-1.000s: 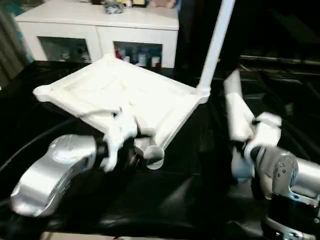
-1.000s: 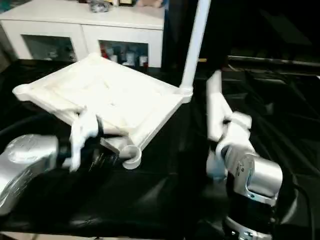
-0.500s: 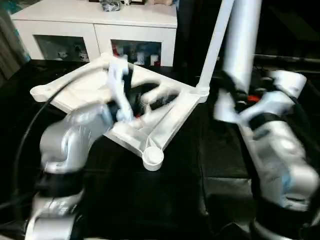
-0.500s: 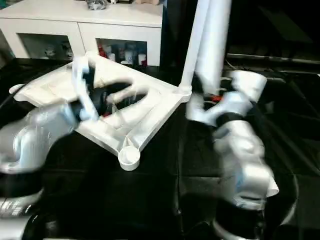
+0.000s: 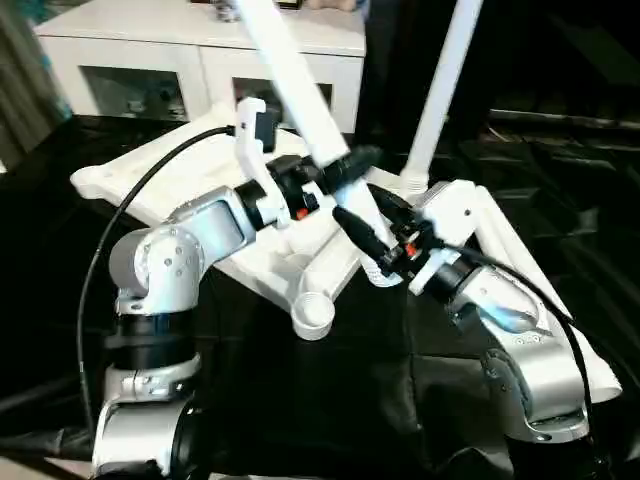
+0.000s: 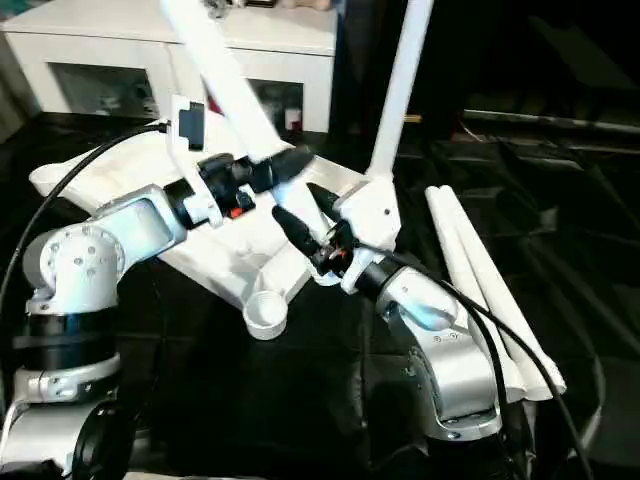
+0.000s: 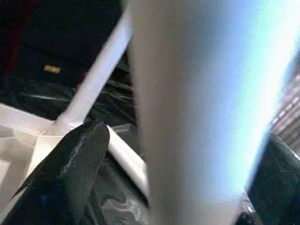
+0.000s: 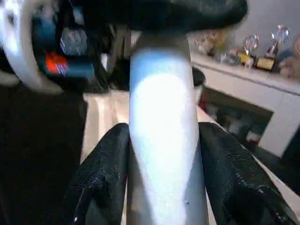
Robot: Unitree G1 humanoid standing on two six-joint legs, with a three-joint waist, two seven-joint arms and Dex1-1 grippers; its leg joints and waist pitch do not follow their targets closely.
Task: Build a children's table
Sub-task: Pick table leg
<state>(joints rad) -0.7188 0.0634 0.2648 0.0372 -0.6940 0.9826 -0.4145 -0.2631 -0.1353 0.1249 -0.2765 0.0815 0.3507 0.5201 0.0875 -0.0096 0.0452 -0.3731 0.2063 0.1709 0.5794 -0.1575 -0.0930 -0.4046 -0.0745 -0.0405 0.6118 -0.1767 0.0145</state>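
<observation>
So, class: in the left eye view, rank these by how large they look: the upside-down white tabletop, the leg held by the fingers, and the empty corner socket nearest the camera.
1. Tabletop, partly hidden by the arms.
2. Held leg: long, but tilted toward the camera, so its look is unsure.
3. Corner socket, clearly smallest.

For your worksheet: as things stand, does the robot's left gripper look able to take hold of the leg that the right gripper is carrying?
Probably yes. The left gripper already has its open fingers on either side of the held leg, just above where the right gripper clamps it. Nothing lies between them; it would only need to close.
</observation>
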